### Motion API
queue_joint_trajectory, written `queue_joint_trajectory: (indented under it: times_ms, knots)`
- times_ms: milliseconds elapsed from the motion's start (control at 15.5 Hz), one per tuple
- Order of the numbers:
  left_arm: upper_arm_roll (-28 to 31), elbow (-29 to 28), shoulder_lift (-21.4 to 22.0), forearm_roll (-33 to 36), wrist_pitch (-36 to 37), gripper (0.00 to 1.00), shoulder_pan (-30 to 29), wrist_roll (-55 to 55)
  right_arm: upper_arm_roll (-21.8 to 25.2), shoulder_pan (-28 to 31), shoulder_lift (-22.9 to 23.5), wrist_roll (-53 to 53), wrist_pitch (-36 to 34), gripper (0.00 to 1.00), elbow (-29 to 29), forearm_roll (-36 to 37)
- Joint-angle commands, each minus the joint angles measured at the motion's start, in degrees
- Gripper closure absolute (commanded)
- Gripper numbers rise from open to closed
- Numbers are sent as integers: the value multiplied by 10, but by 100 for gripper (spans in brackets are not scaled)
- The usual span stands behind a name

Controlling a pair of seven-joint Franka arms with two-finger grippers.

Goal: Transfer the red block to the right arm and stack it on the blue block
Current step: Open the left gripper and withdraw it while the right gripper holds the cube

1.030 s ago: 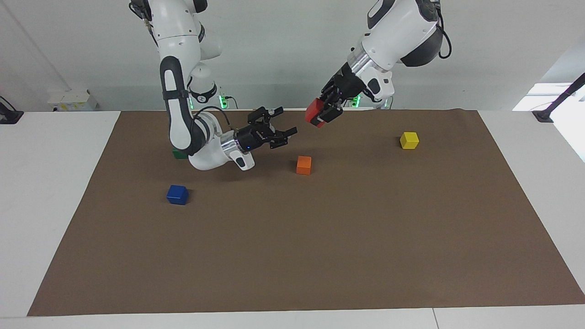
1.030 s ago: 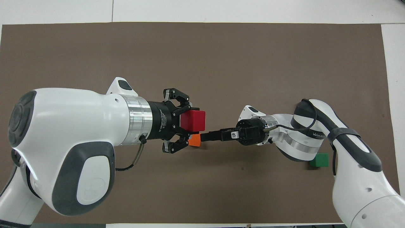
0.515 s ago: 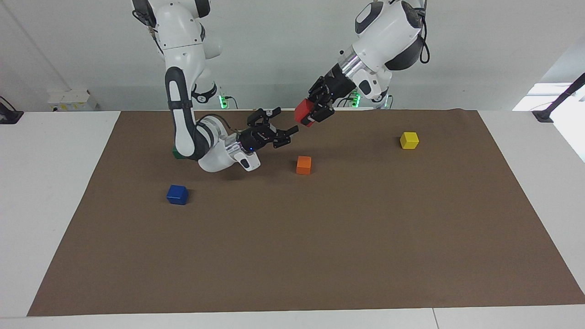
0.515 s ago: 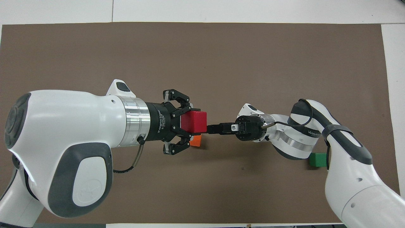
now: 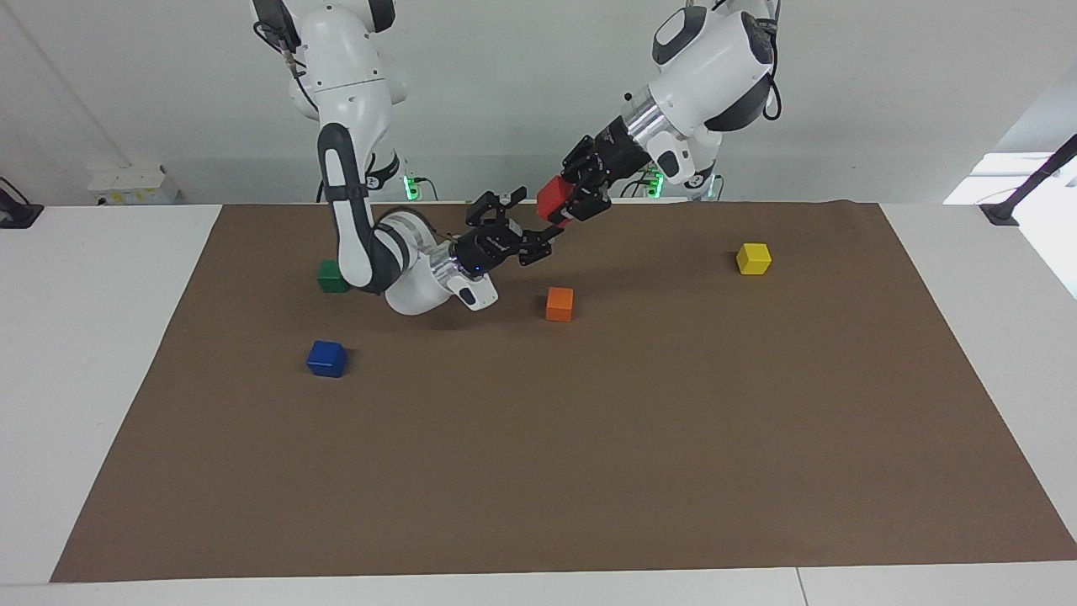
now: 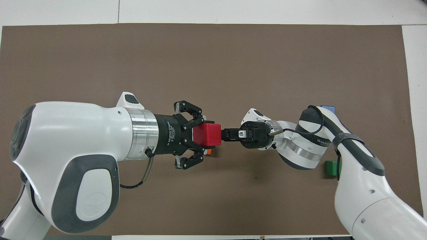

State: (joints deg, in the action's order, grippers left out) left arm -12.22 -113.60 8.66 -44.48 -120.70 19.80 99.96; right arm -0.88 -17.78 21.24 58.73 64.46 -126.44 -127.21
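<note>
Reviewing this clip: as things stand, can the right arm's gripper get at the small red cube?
Probably yes. The left gripper holds the small matte red cube up over the brown mat, its outer end uncovered. The right gripper is open, pointed at it from just below, nothing between them.

My left arm (image 5: 711,59) comes down from its base and slants inward over the middle of the bench, wrist angled low, and my left claw (image 5: 562,202) is clamped on the red block (image 5: 551,199), holding it up in the air. My right arm (image 5: 353,168) drops from its base, folds at a low elbow just above the bench and turns its wrist up toward the other arm. My right claw (image 5: 532,232) has its fingers spread, one tip above and one below, right at the block's lower corner. Whether they touch it I cannot tell.
</note>
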Motion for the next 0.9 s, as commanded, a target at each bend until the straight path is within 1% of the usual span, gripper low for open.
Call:
queue_joint_trajectory:
  times_ms: [0, 451, 515, 644, 708, 773, 837]
  knots:
    - [8, -28, 24, -30, -11, 100, 11, 6, -3, -30, 10, -4, -8, 0, 8, -52]
    - [9, -29, 25, -43, -13, 100, 11, 5, -3, -31, 10, -8, 5, 0, 12, -52]
    - [9, -29, 25, -43, -12, 100, 11, 5, -3, -32, 10, -9, 5, 4, 12, -52]
    - [9, -29, 25, -43, -12, 100, 11, 5, -3, -34, 10, -3, 6, 16, 12, -53]
    - [9, -29, 25, -43, -12, 100, 11, 5, -3, -38, 10, -2, 7, 25, 12, -55]
    - [9, -29, 25, -43, -12, 100, 11, 5, -3, -42, 10, 1, 5, 37, 12, -56]
    - [9, -29, 25, -43, -12, 100, 11, 6, -3, -41, 11, 7, 4, 64, 12, -56]
